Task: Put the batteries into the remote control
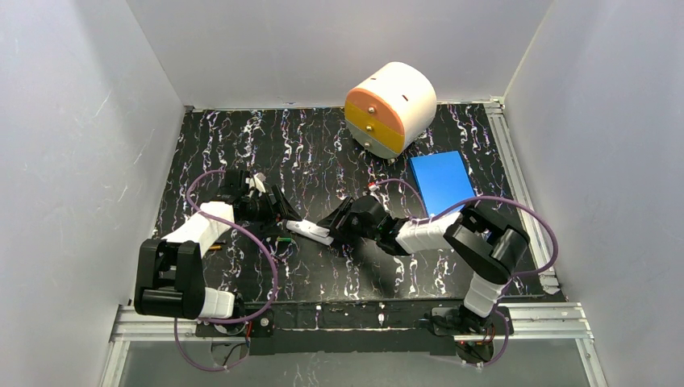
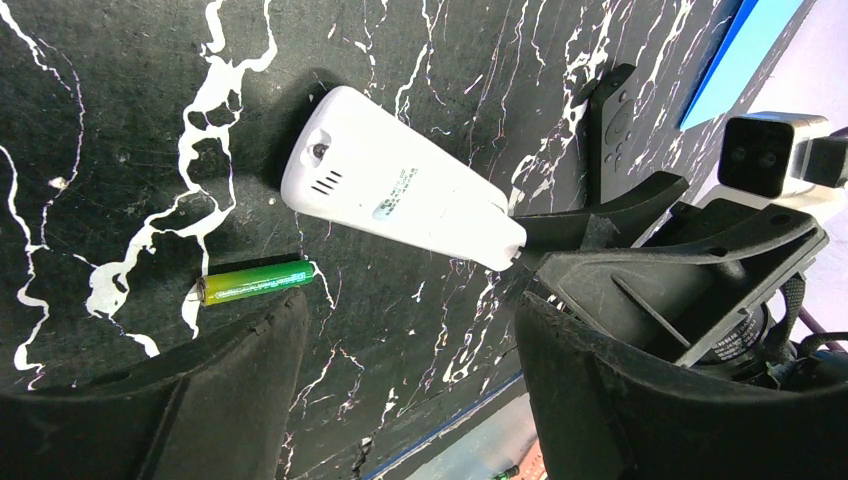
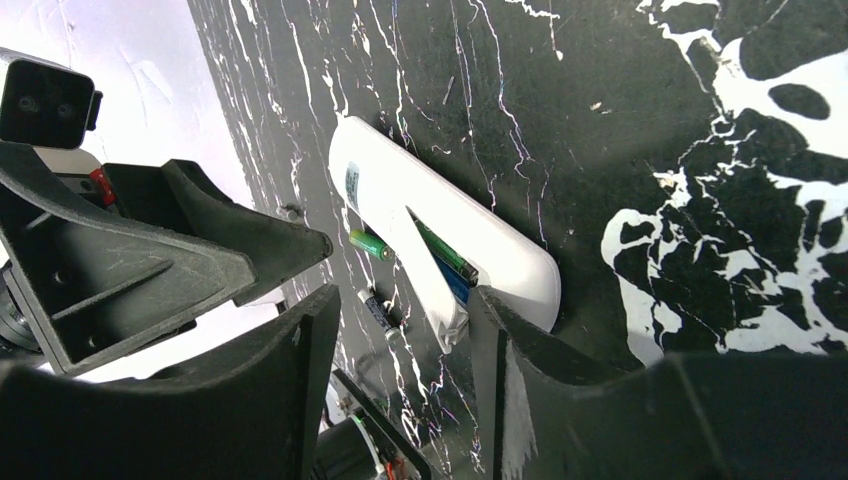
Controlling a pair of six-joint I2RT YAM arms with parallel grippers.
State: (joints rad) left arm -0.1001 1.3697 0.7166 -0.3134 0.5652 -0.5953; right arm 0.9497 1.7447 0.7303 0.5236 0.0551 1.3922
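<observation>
A white remote point(image 1: 309, 230) lies on the black marbled table between my two grippers. In the right wrist view the remote point(image 3: 500, 250) has its battery bay open, with a green and a blue battery point(image 3: 447, 257) inside and the cover flap point(image 3: 432, 285) tilted up. A green battery point(image 3: 370, 243) and a dark blue one point(image 3: 380, 312) lie loose beside it. My right gripper point(image 3: 400, 345) is open, one fingertip point(image 3: 490, 320) against the remote's end. My left gripper point(image 2: 410, 350) is open and empty, just short of the remote point(image 2: 400, 195) and the green battery point(image 2: 255, 283).
A round white drawer unit with orange and yellow fronts point(image 1: 391, 109) and a blue box point(image 1: 440, 181) stand at the back right. A black remote-like piece with buttons point(image 2: 612, 125) lies past the white remote. An orange-yellow battery point(image 1: 214, 248) lies near the left arm.
</observation>
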